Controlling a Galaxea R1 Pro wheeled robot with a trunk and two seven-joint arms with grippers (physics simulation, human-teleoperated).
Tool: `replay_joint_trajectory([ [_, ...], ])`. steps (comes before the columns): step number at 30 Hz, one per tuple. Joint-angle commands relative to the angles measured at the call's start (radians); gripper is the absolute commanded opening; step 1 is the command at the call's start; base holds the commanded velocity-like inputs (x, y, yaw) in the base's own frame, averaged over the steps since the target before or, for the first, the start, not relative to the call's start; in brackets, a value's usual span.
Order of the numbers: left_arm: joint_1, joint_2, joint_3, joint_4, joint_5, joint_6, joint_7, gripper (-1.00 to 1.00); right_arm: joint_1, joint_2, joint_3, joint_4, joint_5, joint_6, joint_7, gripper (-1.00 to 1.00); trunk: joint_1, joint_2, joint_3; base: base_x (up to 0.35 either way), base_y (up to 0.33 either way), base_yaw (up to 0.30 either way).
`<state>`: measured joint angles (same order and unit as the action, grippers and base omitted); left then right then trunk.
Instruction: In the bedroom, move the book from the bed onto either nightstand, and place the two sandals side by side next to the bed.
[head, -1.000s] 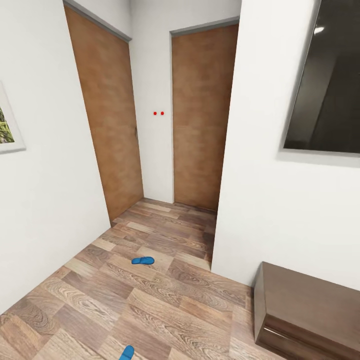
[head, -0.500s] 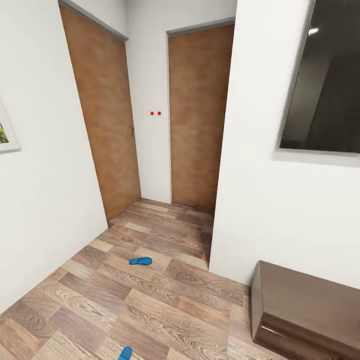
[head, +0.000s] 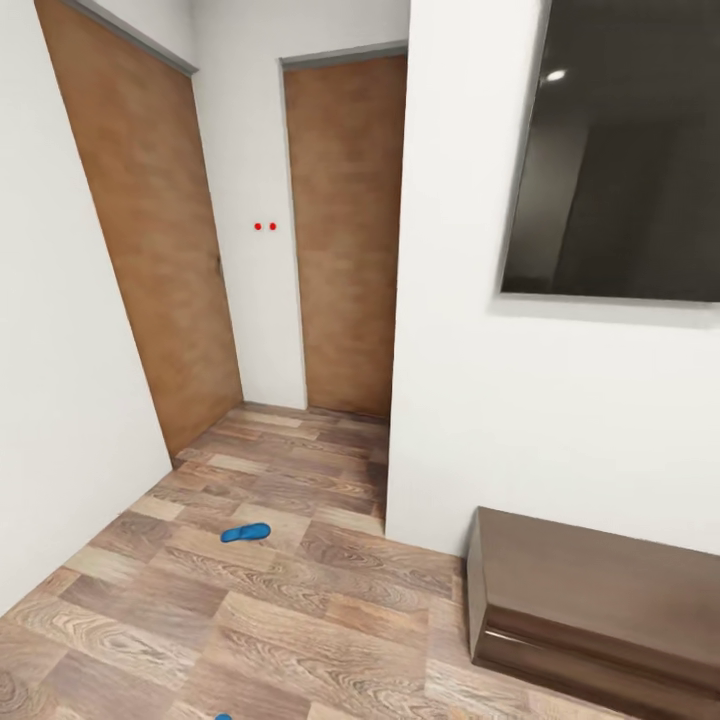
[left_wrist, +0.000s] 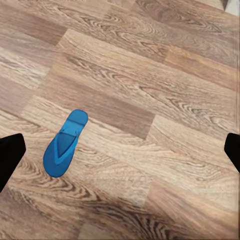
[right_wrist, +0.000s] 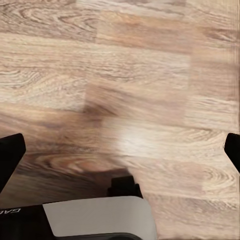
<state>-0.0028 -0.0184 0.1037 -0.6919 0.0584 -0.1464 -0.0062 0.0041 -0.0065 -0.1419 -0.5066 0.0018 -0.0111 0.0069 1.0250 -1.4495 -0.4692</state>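
A brown wood-plank floor (head: 300, 600) is seen from the head view, bounded by white walls (head: 560, 420) and two plain brown wooden doors (head: 345, 230) set in a corner, with two small red dots (head: 265, 227) on the wall strip between them. One thin, flat, bright blue sandal (head: 246, 533) is seen lying flat on the planks in the open floor before the doors, well apart from the walls. A sliver of a second blue sandal (head: 222, 716) is cut by the lower edge of the head view, nearer the robot. A large dark glossy panel (head: 620, 160) is mounted on the right-hand wall, and a long, low, dark brown glossy cabinet (head: 590, 600) is placed against the wall beneath it. In the left wrist view, a blue sandal (left_wrist: 65, 143) is seen lying sole-down on the floor beneath the left gripper (left_wrist: 120, 152), whose dark fingertips (left_wrist: 9, 155) are spread wide apart, with nothing held. In the right wrist view, the right gripper (right_wrist: 120, 155) is likewise held wide and empty over bare planks, with part of the robot's white and black body (right_wrist: 95, 220) below it.
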Motion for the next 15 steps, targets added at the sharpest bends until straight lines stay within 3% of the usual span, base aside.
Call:
replay_joint_trajectory([
  [1, 0.000, -0.001, 0.002, 0.000, 0.006, -0.002, -0.001, 1.00, 0.000, 0.000, -0.002, -0.001, 0.000, -0.001, 0.001, 1.00, 0.000, 0.000, -0.001, 0.000, 0.000, -0.283],
  [8, 0.000, 0.000, 0.004, 0.000, 0.007, -0.002, 0.000, 1.00, 0.001, 0.000, -0.002, -0.001, 0.000, -0.001, 0.003, 1.00, 0.000, 0.000, -0.001, 0.000, 0.000, -0.253],
  [15, 0.000, 0.004, 0.008, -0.002, 0.007, -0.001, 0.000, 1.00, 0.001, -0.002, -0.003, -0.003, -0.004, -0.001, 0.005, 1.00, 0.000, 0.000, -0.001, 0.000, 0.000, -0.053],
])
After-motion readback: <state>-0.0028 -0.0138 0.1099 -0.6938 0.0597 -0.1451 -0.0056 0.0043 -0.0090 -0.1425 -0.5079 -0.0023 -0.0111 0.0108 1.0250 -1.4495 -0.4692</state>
